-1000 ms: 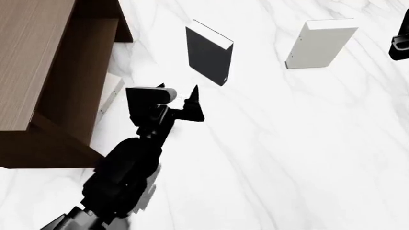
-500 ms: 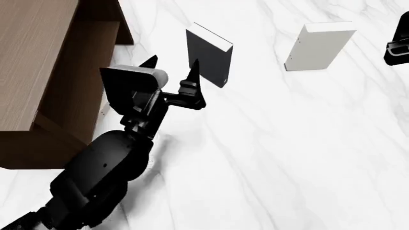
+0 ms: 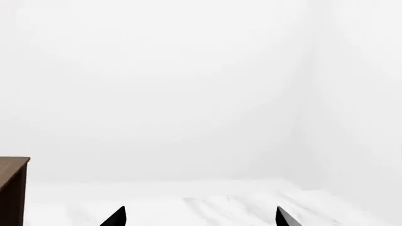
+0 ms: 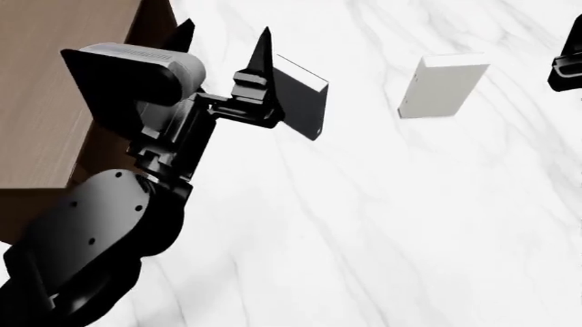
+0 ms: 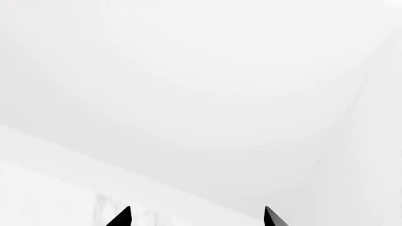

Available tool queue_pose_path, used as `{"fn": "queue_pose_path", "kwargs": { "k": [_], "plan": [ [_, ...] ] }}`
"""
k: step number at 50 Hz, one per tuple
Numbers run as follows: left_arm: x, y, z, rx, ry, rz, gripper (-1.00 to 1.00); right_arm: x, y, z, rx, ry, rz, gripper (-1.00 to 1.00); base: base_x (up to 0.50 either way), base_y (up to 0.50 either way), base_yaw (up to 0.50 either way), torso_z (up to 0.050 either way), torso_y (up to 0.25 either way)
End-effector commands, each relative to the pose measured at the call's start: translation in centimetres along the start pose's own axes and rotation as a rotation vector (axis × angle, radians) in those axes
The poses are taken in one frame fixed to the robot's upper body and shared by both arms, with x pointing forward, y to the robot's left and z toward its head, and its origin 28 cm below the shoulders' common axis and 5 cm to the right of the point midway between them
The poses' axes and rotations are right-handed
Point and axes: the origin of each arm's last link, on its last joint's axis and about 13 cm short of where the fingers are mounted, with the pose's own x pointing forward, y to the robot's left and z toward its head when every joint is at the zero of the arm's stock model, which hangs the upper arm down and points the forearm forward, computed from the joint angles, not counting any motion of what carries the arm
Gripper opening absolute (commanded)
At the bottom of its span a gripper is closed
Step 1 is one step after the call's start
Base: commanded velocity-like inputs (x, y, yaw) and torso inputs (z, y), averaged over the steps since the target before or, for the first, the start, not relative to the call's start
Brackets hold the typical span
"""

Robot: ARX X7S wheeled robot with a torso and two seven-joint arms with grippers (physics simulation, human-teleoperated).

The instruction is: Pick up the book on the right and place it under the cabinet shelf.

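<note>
The book is hidden: my raised left arm covers the ground beside the cabinet's open side. The cabinet shelf [image 4: 46,102] is a big dark brown wood-grain box at the left of the head view, and its corner [image 3: 12,188] shows in the left wrist view. My left gripper [image 4: 225,30] hangs high in front of the cabinet, open and empty, with the fingers wide apart [image 3: 199,217]. Only a black bit of my right arm [image 4: 565,68] shows at the right edge. In its wrist view the right gripper [image 5: 196,217] is open and empty, facing a blank white wall.
A black book [image 4: 304,99] stands upright just behind my left fingertips. A pale, greyish book [image 4: 441,85] stands upright further right. Everything rests on a white marble surface [image 4: 364,225].
My left arm has risen from low beside the black book to high in front of the cabinet, still open. It now covers a pale book that lay by the cabinet's side.
</note>
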Motion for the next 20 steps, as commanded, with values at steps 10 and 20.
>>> {"fn": "queue_pose_path", "kwargs": {
  "k": [10,20],
  "plan": [
    [-0.6,0.2,2.6,0.038,-0.065,0.016,1.0,-0.7,0.4,0.6,0.024,-0.019,0.012,1.0,0.0,0.0,0.0,0.0,0.084],
    [-0.7,0.9,3.4,0.059,-0.082,0.043,1.0,-1.4,0.8,0.4,0.041,-0.027,0.027,1.0,0.0,0.0,0.0,0.0,0.079]
  ]
}}
